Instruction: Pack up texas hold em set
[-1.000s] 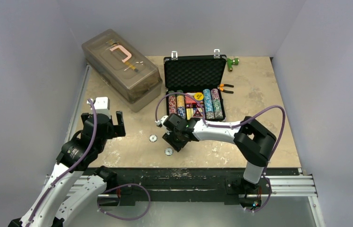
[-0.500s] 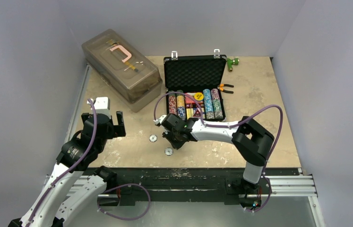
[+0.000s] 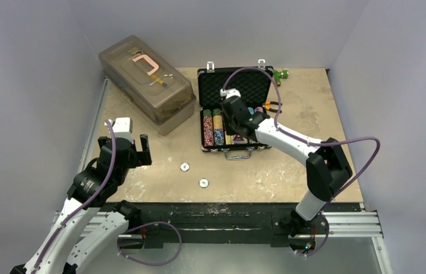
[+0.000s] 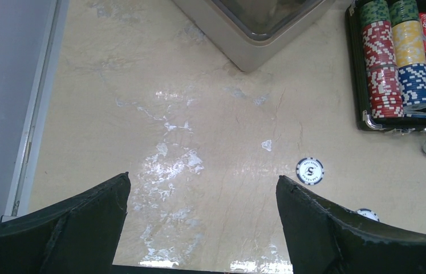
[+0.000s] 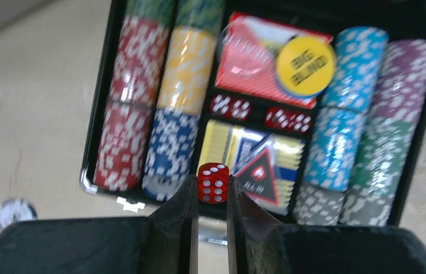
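The right fingers (image 5: pixel 189 197) have swung from the bare counter (image 3: pixel 290 165) to above the open briefcase (image 3: pixel 213 91) at 12 o'clock, clamped together on a red die (image 5: pixel 213 182), probably bound for the dice slot. The left fingers (image 4: pixel 113 194) stand wide apart at 8 o'clock. Case walls and the pliers (image 3: pixel 271 106) at its 3 o'clock crowd the descent; two loose chips (image 3: pixel 185 166) wait on open counter at 6 o'clock

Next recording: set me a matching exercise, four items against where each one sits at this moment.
1 red die
2 yellow disc
3 loose white chip
4 pliers

A on the table, in front of the case
B pinched in the right gripper
C on the red card deck in the case
D on the table, right of the case

Pairs: 1-B, 2-C, 3-A, 4-D
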Motion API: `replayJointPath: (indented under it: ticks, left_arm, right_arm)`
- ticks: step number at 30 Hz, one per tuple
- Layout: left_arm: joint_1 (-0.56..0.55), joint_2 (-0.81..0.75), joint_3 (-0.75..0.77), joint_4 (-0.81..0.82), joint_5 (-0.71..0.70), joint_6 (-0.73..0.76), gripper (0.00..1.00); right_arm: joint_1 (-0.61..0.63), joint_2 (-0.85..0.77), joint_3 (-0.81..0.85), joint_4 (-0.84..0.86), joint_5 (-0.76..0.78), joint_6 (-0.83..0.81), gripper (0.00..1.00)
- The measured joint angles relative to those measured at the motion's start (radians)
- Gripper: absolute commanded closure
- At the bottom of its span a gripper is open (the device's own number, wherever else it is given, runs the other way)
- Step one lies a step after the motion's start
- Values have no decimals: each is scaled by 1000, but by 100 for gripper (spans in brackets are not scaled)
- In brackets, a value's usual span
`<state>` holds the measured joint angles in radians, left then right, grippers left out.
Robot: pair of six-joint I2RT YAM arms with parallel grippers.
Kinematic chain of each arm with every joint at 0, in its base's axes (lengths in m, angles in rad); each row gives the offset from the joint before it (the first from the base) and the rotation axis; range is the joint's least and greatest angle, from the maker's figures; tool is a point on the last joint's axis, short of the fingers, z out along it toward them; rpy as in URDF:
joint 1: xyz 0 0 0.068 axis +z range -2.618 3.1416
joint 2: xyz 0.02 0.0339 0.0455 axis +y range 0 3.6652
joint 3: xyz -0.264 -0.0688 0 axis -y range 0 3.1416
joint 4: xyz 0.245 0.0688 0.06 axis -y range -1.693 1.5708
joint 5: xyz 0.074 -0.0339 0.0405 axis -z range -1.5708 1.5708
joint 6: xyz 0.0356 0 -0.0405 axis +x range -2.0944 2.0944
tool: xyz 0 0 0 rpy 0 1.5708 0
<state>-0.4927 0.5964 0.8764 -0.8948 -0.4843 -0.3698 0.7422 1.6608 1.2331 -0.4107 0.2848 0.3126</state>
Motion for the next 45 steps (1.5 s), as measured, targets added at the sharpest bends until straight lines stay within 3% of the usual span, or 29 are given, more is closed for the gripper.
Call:
replayJointPath:
  ticks: [7,15,22,45]
  left_arm:
    - [0,-10,0,0,2,0,5]
    - [0,-14,0,0,6,0,5]
    - [0,-14,0,0,9,0,5]
    - [0,-3,0,4,11,0,5]
  right_arm:
    - [-69,143,164,-6,116,24,100]
    - [-71,265,203,-38,193,35,100]
    - [-84,299,203,-38,218,39,100]
    - [-104,340,205,-39,185,56,82]
